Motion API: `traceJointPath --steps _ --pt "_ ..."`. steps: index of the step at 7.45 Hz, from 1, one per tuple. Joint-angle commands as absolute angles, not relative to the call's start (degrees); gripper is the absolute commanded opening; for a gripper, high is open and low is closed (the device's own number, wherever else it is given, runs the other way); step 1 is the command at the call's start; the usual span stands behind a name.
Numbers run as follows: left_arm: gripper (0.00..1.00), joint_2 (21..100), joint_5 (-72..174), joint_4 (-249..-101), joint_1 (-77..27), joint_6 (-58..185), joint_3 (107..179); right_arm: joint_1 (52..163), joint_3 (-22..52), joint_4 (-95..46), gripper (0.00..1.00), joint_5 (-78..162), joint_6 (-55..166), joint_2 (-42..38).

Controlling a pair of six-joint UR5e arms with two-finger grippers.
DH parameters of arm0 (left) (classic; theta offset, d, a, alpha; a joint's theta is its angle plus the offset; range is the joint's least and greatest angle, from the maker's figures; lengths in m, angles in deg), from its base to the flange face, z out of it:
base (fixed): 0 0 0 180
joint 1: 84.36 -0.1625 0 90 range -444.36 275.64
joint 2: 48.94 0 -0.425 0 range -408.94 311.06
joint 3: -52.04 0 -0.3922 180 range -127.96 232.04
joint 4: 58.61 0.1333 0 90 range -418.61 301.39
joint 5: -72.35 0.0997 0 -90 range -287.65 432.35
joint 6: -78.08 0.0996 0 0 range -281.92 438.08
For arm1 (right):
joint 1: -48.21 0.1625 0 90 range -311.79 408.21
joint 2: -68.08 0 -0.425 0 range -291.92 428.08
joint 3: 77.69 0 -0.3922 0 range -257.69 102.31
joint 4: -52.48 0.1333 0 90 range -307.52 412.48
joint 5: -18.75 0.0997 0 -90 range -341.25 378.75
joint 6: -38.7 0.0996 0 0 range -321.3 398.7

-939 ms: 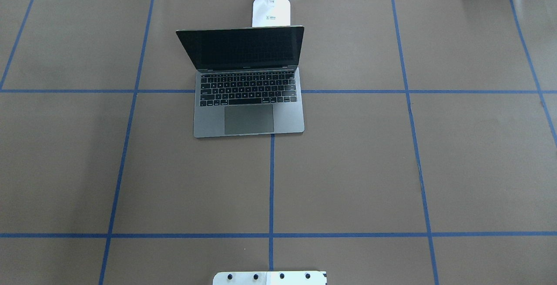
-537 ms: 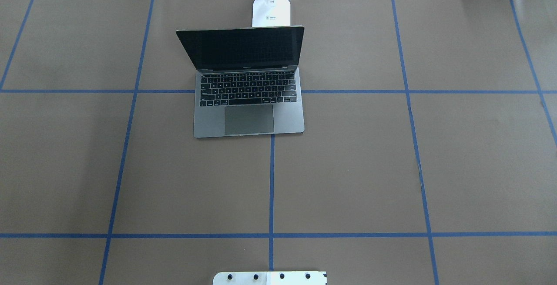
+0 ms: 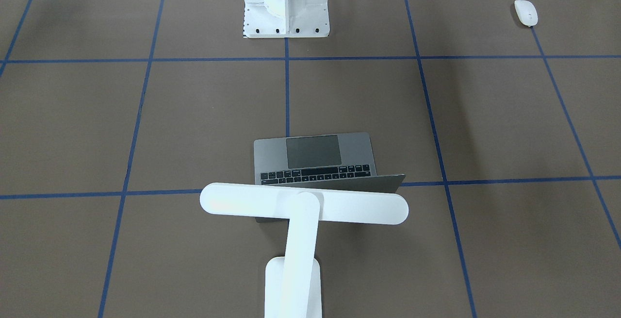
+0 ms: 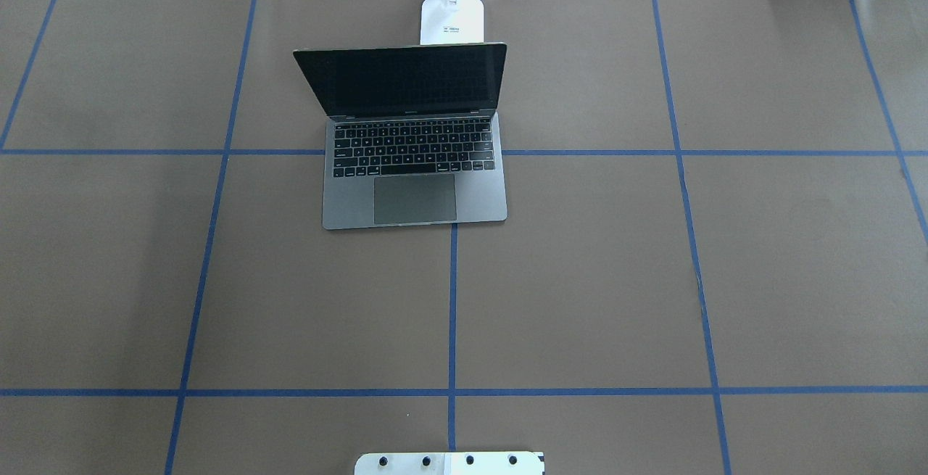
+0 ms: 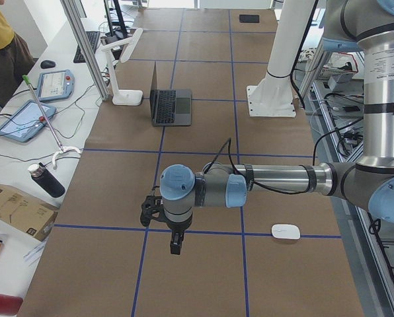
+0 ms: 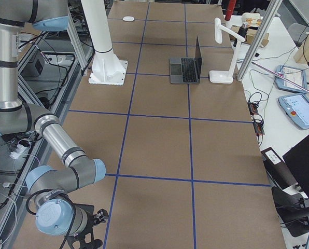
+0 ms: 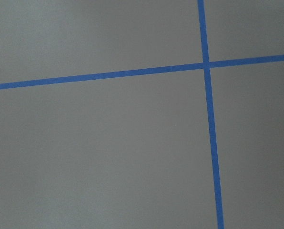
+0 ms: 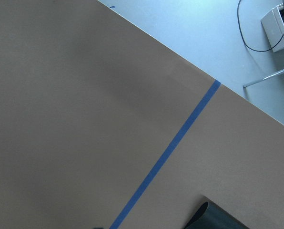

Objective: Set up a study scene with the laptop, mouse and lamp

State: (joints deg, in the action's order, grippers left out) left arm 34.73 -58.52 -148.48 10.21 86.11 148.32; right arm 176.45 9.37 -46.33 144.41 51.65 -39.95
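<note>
Laptop (image 4: 413, 170): open, slim grey body, black keys, large grey trackpad, dark screen. It sits mid-width on the table (image 4: 580, 279), toward the far side, keyboard facing the robot.

Lamp (image 3: 303, 204): white, T-shaped, standing just behind the laptop lid. The front-facing view shows the whole bar head over the lid. The overhead view shows only the base and the foot of the arm.

Mouse (image 3: 526, 13): small white oval on the robot's left side, near the robot's edge of the table and well apart from the laptop. It shows in the front-facing and side views but lies outside the overhead frame.

Count: 1 laptop, 1 mouse, 1 lamp.

Left pincer (image 5: 175, 246): left side view only, pointing down over the table, apart from the mouse. Fingers apart or together: apart.

Right pincer (image 6: 87, 241): right side view only, cut off at the bottom edge. Fingers apart.

Wrist views show the brown table and blue tape lines (image 7: 206, 143).
</note>
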Motion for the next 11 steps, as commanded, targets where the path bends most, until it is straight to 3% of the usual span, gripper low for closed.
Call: traceJointPath --steps 1,5,11 --pt "1.00 34.73 -58.60 -148.44 10.21 85.99 148.19 172.88 9.15 -46.75 0.99 143.55 62.11 -38.98" --pt "1.00 32.38 -58.34 -148.44 10.48 86.17 148.62 157.57 3.18 -57.41 0.98 145.14 72.80 -35.48" --pt "1.00 31.92 -58.78 -147.74 10.48 86.08 149.16 155.70 -10.09 -59.59 0.98 144.35 61.05 -33.00"
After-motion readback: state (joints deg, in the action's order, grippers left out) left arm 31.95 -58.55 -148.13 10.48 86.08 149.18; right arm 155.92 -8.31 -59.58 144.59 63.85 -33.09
